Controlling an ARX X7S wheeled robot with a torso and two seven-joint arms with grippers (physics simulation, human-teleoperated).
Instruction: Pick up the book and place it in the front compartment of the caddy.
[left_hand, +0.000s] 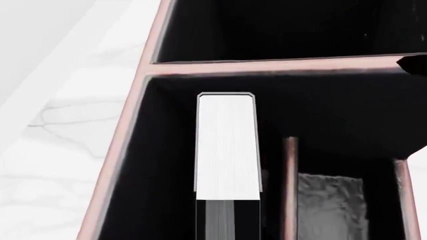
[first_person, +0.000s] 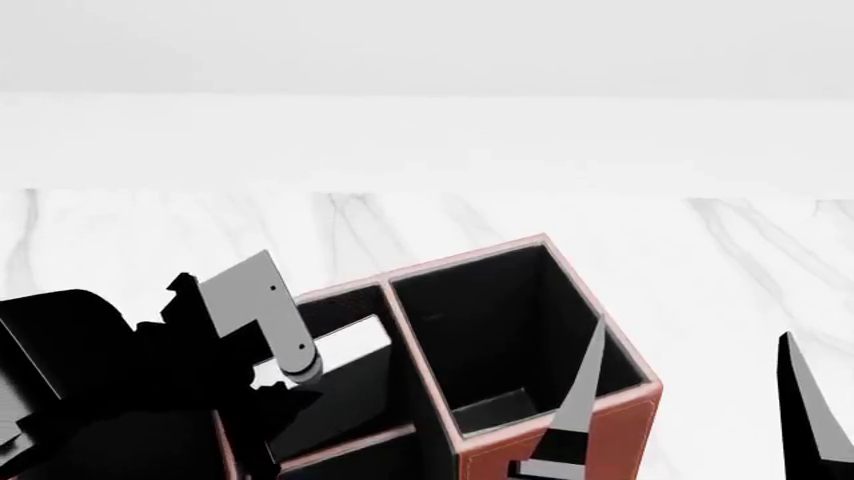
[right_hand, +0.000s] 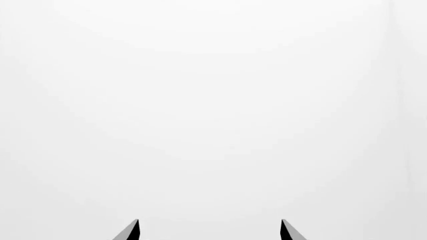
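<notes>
The reddish-brown caddy (first_person: 607, 430) stands on the marble table, and I look down into its black cells in the left wrist view (left_hand: 267, 67). The black book (left_hand: 227, 145) stands on edge inside a cell next to the caddy's outer wall, white page edge towards the camera. My left gripper (left_hand: 227, 220) sits low over that cell and looks shut on the book, though its fingers blend into the dark covers. In the head view the left gripper (first_person: 287, 375) hangs over the caddy's left cells, with the book's white edge (first_person: 350, 338) beside it. My right gripper (first_person: 687, 420) is open and empty beside the caddy's tall cell.
The white marble table (first_person: 747, 260) stretches behind and to the right of the caddy, with a plain white wall beyond. A thin divider (left_hand: 290, 185) separates the book's cell from a smaller cell. The right wrist view shows only blank white past the fingertips (right_hand: 133, 227).
</notes>
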